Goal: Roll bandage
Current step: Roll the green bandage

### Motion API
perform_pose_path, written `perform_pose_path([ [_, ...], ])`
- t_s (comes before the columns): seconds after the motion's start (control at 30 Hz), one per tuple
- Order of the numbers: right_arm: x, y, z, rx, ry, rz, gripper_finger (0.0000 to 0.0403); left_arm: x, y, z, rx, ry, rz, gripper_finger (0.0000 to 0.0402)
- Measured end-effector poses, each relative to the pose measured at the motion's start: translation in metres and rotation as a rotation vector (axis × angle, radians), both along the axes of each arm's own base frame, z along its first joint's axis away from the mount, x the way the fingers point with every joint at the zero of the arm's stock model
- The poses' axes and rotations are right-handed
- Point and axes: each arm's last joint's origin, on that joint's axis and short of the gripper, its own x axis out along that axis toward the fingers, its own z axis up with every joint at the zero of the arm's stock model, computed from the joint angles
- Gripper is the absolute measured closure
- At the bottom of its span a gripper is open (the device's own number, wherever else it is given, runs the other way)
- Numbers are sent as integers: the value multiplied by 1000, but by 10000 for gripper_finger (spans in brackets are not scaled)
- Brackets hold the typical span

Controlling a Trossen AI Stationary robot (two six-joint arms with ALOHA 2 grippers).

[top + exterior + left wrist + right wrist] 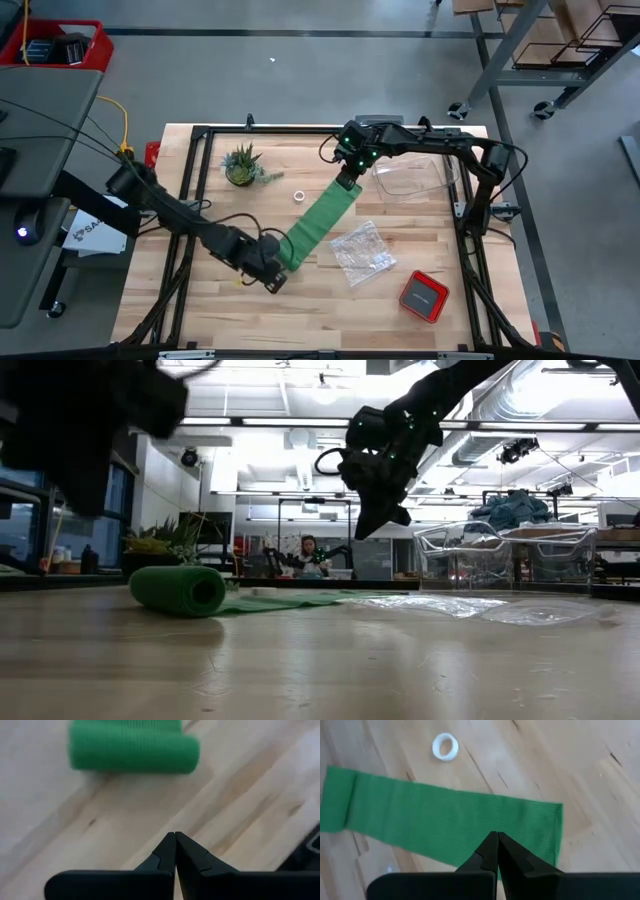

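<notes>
The bandage (322,222) lies on the surface (330,310), one end rolled. Left gripper (275,282), pressed together, is beside the roll; right gripper (348,184), pressed together, above the flat end.

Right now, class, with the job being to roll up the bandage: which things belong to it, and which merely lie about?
Job: bandage, left gripper, right gripper.
Lying about: plant, tape ring, plastic bag, clear container, red box.

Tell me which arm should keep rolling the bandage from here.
Left, probably. The left gripper, shut, sits just beside the rolled end of the bandage. The right gripper, also shut, hangs over the flat far end, better suited to holding it down.
</notes>
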Motion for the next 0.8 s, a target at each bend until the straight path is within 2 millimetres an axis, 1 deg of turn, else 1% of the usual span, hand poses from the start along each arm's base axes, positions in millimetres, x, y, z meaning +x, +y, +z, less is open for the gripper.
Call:
perform_pose_path([
  [0.17, 0, -1, 0, -2, -2, -3, 403, 13, 6, -34, -55, 115, 12, 401],
  [0.3, -1, -2, 0, -6, -1, -7, 403, 25, 13, -44, -73, 104, 15, 402],
  [0.47, -1, -2, 0, -6, -1, -8, 403, 29, 26, -43, -65, 98, 18, 401],
  [0.57, 0, -2, 0, -8, -2, -9, 403, 33, 37, -38, -63, 76, 47, 401],
  [0.7, 0, -2, 0, -10, -4, -9, 403, 45, 55, -30, -17, -5, 36, 401],
  [0.8, -1, -4, 0, -10, -5, -13, 403, 58, 72, -21, 20, -81, -5, 401],
])
